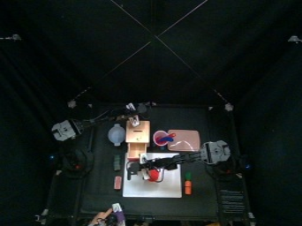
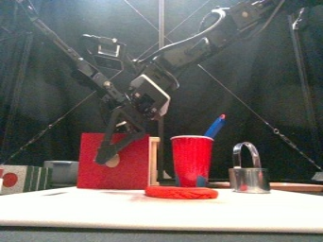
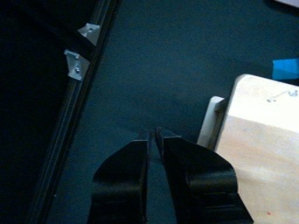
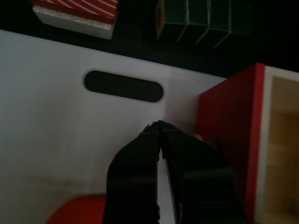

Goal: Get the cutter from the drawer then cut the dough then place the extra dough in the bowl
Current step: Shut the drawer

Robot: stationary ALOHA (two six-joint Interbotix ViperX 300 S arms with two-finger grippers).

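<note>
"If that metal ring with the wire handle is the cutter [image 2: 248, 168], where's it sitting right now?" — benchrat

"Standing upright on the white cutting board [image 2: 76, 208], off at the right side in the front view, with nothing touching it. The red cup [image 2: 194, 161] is just beside it on the left, a blue knife [image 2: 217, 125] poking out the top. The dough [image 2: 180, 192], a flat red disc, lies on the board right in front of the cup." — mossy

"Cool. Either gripper got hold of anything?" — benchrat

"Nope, both empty. The right gripper [image 4: 158, 127] comes in from the right, reaches past the middle and hangs low over the board, just in front of the red drawer front [image 2: 89, 151] of the wooden box [image 2: 154, 161]. Its jaws are pinched together, nothing between them. The left gripper [image 3: 156, 136] is squeezed closed the same way, over bare table [image 3: 152, 70] next to the box's pale side. The drawer is pulled out." — mossy

"And the bowl?" — benchrat

"The blue-grey bowl [image 1: 115, 134] sits on the table left of the box, well apart from the dough. Over on the box's other side is the pink tray [image 1: 189, 132]." — mossy
</note>
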